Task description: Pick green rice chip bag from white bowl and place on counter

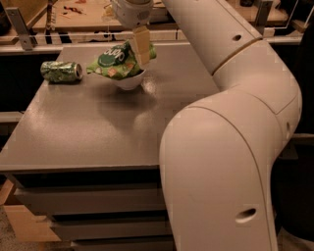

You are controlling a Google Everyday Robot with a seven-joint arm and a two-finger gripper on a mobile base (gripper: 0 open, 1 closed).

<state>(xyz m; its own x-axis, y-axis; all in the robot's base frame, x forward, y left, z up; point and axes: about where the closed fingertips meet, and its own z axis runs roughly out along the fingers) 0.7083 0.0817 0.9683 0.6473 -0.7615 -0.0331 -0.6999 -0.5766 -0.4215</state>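
The green rice chip bag (114, 62) lies crinkled across the white bowl (128, 81), wider than the bowl, its dark oval logo facing up. The bowl stands at the far middle of the grey counter (98, 127). My gripper (140, 55) comes down from the top of the view onto the bag's right end, directly over the bowl's right rim. It touches or nearly touches the bag. The bag still rests in the bowl.
A green patterned soda can (61, 71) lies on its side on the counter, left of the bowl. My large white arm (221, 147) fills the right half of the view. A wooden workbench (78, 10) with cables stands behind the counter.
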